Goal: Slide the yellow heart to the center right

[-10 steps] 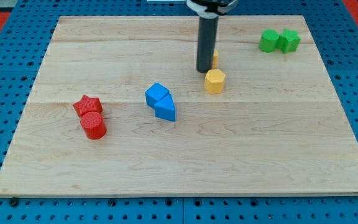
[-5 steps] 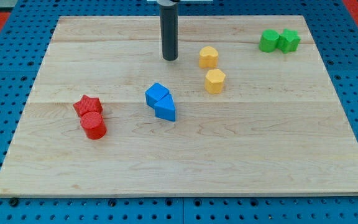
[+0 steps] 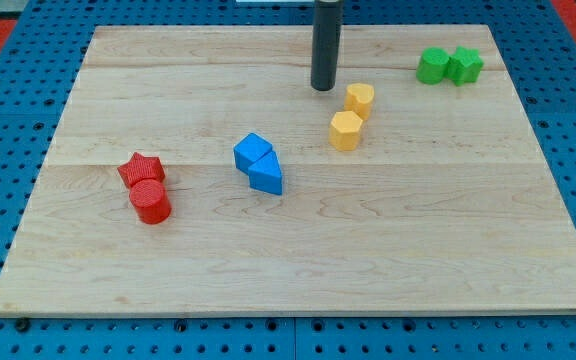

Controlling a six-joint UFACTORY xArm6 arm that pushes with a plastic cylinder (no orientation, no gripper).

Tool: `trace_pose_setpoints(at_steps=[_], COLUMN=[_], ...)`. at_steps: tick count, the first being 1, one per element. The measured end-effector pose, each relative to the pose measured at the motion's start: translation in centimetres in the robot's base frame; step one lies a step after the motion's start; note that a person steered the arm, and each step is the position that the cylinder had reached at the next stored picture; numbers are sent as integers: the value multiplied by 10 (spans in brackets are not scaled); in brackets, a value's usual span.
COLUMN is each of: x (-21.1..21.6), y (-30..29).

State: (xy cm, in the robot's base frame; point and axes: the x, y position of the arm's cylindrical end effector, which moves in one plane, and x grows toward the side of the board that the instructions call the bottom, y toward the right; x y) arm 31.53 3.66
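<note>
The yellow heart [image 3: 359,99] lies on the wooden board [image 3: 288,250] in the upper middle, a little right of centre. It touches the yellow hexagon [image 3: 345,130] just below and to its left. My tip [image 3: 322,88] stands just left of the yellow heart, slightly above it, with a small gap between them. The dark rod rises from there out of the view's top.
Two green blocks [image 3: 449,66] sit together at the upper right. Two blue blocks [image 3: 258,164] touch each other left of centre. A red star [image 3: 140,168] and a red cylinder [image 3: 151,201] touch at the left.
My tip swung left away from the heart, then came back right. The yellow heart has slid right and slightly down, now touching the hexagon's upper right.
</note>
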Motion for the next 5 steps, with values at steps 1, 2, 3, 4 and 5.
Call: trace_pose_setpoints(at_steps=[1, 2, 3, 4, 5], x=[23, 28, 28, 30, 48], y=[30, 91, 109, 74, 86])
